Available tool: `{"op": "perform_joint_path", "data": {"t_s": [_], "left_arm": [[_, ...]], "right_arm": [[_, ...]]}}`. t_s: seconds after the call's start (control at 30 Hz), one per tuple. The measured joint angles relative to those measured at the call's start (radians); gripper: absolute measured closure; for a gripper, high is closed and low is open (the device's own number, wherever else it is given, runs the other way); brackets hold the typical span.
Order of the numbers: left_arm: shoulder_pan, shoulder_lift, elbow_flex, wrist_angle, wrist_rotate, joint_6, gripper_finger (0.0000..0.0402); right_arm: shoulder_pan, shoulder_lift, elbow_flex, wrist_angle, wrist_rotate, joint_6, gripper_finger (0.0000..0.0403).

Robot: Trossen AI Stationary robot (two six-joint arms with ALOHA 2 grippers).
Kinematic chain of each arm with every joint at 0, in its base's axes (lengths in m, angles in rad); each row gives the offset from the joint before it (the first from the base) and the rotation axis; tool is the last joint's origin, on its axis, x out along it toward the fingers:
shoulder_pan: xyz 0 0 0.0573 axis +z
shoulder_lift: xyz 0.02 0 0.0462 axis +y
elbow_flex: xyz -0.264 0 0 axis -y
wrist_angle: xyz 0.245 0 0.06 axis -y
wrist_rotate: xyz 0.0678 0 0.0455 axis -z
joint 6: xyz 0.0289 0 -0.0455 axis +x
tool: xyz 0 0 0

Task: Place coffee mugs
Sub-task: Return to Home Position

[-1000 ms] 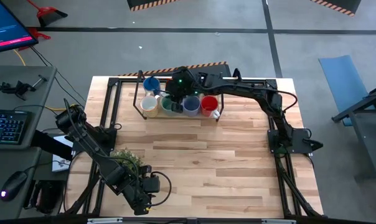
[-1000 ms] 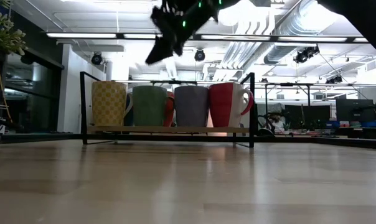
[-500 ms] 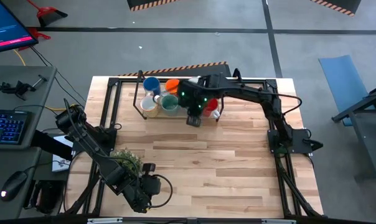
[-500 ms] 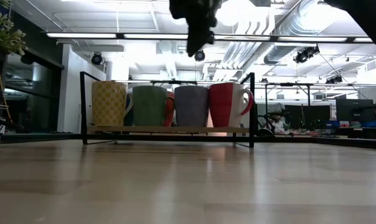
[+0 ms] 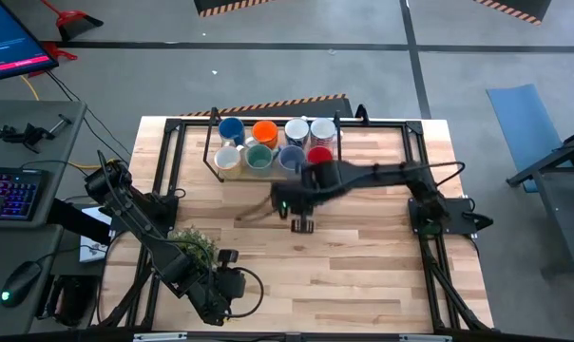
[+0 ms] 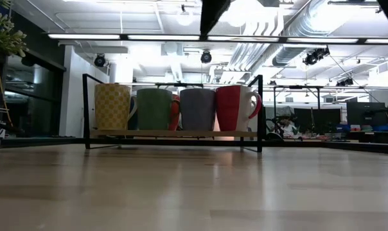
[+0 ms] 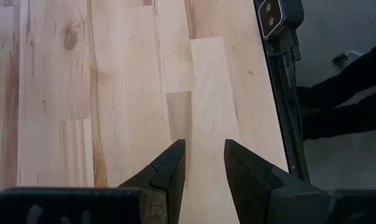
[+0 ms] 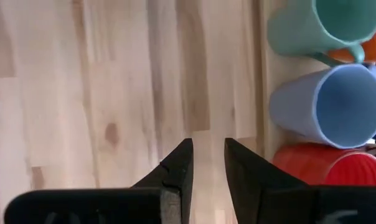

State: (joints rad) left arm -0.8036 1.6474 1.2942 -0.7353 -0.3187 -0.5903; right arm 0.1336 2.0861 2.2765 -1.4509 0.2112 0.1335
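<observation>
Eight coffee mugs (image 5: 258, 158): two rows on the shelf (image 6: 171, 133), table's (image 5: 363, 256) far edge.
Right gripper (image 8: 206, 146): over the table before the shelf, slightly parted, empty.
Left gripper (image 7: 203, 146): beside the plant (image 5: 194, 242), slightly parted, empty.

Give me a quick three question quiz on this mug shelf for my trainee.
1. True or false: the right gripper holds a mug.
2. How many mugs stand on the shelf?
3. Which mug stands between the green mug and the red mug? A orange, B slate-blue, C white.
Key: 1 false; 2 eight; 3 B, the slate-blue mug.
</observation>
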Motion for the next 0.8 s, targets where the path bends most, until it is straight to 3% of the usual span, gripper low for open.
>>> {"op": "perform_joint_path", "data": {"t_s": [0.5, 0.7, 0.8], "left_arm": [[0.000, 0.000, 0.000, 0.000, 0.000, 0.000, 0.0300], [0.000, 0.000, 0.000, 0.001, 0.001, 0.000, 0.0300], [0.000, 0.001, 0.000, 0.002, 0.001, 0.000, 0.0300]], "right_arm": [[0.330, -0.005, 0.000, 0.072, 0.427, 0.206, 0.0335], [0.391, -0.012, -0.070, 0.046, 0.640, 0.284, 0.0335], [0.391, -0.030, -0.142, 0.048, 0.698, 0.330, 0.0335]]}}
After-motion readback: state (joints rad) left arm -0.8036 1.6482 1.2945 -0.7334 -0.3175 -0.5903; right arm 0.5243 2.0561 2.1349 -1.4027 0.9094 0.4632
